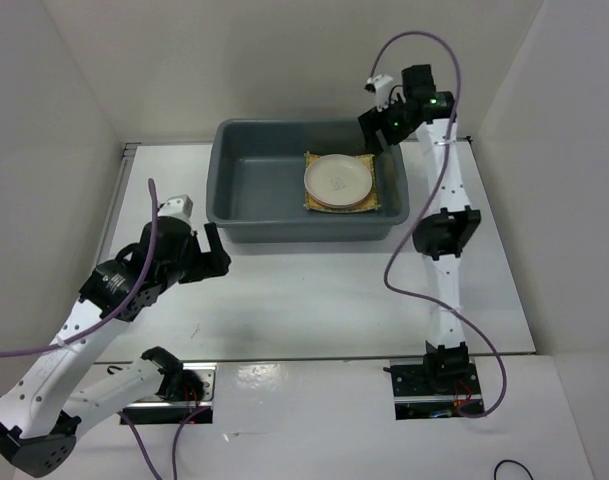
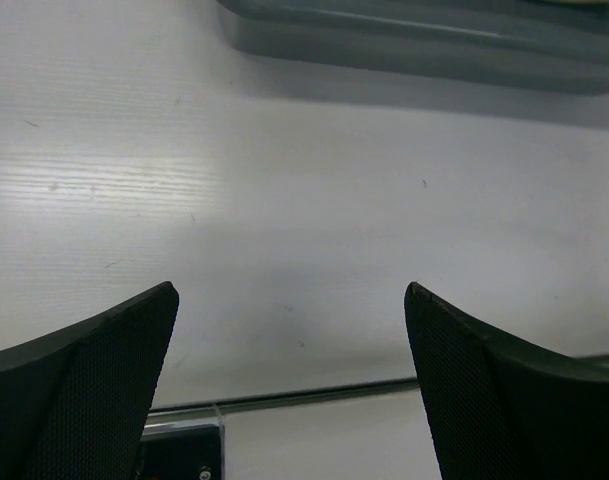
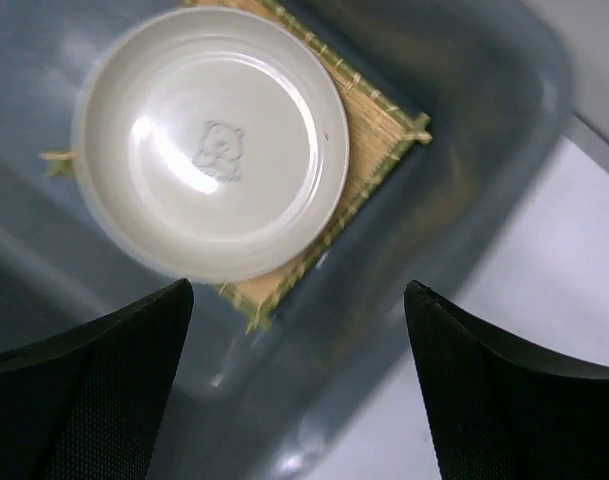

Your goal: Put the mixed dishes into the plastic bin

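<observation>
The plastic bin [image 1: 304,232] sits directly under the right pincer [image 3: 299,300], which hangs spread wide and empty over the bin's far right corner. The left pincer [image 2: 291,295], also wide apart and holding nothing, faces the bin's near wall across bare table [image 2: 284,180]. The bin looks stiff and light and needs no handling.

Inside the bin, below the right pincer, lies the bamboo mat [image 3: 374,125]. It is probably thin, light and flexible, best pinched at a free edge. On it rests the cream plate [image 3: 209,140], likely rigid, smooth and breakable, with its raised rim the only hold.

Whether another dish lies beneath the plate cannot be told. The mat's middle is covered.
</observation>
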{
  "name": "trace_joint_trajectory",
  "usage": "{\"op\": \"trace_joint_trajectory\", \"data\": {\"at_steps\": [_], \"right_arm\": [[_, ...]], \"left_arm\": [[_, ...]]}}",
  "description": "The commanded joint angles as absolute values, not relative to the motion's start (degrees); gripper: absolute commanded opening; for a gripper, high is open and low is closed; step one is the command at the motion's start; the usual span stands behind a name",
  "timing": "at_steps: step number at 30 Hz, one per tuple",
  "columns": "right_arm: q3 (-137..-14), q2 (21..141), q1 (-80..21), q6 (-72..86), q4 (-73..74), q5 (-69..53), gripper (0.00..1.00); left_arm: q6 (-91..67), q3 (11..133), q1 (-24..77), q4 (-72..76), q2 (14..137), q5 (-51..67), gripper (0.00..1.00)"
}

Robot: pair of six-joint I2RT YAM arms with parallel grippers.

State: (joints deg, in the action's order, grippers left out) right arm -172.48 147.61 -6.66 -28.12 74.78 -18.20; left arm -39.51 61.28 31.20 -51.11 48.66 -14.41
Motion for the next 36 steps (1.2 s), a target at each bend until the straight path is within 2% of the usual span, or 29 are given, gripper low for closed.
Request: {"op": "trace_joint_trajectory", "data": {"at_steps": [1,3,4,6,7,9,10,13,14,15,18,21,25,30,36], "right_arm": [[-161.54,123.70,-5.71,-26.19,74.36,-20.47,0.91],[-151.75,116.58,-5.71,-26.19,74.36,-21.53,0.92],[-139.17,109.41,-5.71,-27.06,74.36,-23.10,0.93],[-123.74,101.20,-5.71,-27.07,70.86,-23.91,0.97],[-107.57,91.68,-5.71,-26.11,64.92,-23.91,0.98],[-92.27,81.61,-6.24,-24.00,57.17,-22.07,0.98],[-80.10,73.04,-6.24,-23.12,51.13,-19.28,0.98],[-64.67,61.32,-3.70,-23.12,46.08,-13.38,0.98],[-61.55,58.48,-2.65,-23.12,44.92,-9.79,0.98],[-59.35,56.10,-0.11,-24.86,43.78,-10.63,0.92],[-55.83,45.20,3.15,-26.00,40.52,-11.32,0.98],[-50.57,32.55,3.69,-28.04,36.31,-13.10,0.98],[-39.31,13.85,3.69,-35.83,34.62,-10.64,0.98],[-36.66,3.44,5.09,-37.79,36.04,-11.95,0.98],[-36.65,3.96,6.33,-38.50,36.56,-12.48,0.98]], "left_arm": [[-41.40,63.36,29.19,-52.98,46.85,-23.16,1.00],[-41.40,68.78,27.69,-57.38,50.52,-27.23,1.00],[-40.44,70.73,25.68,-58.52,52.19,-29.07,1.00],[-38.59,73.73,23.04,-59.24,57.81,-30.85,1.00],[-36.84,76.44,21.55,-59.24,59.75,-29.72,1.00],[-36.12,78.30,16.45,-57.66,64.06,-24.98,1.00],[-36.12,78.83,12.61,-56.53,66.07,-24.26,1.00],[-33.49,78.84,7.31,-52.75,70.55,-23.64,1.00],[-33.49,78.84,5.03,-52.73,72.23,-22.69,1.00],[-33.49,78.84,0.75,-52.73,74.07,-20.15,1.00],[-34.37,80.15,-4.90,-52.73,81.11,-21.07,1.00],[-32.88,80.16,-8.33,-51.42,87.60,-25.39,1.00],[-34.36,82.26,-12.03,-50.89,93.42,-23.65,1.00],[-36.30,81.74,-16.08,-50.02,97.99,-25.39,1.00],[-36.30,78.32,-18.10,-47.55,100.20,-22.51,0.98]]}}
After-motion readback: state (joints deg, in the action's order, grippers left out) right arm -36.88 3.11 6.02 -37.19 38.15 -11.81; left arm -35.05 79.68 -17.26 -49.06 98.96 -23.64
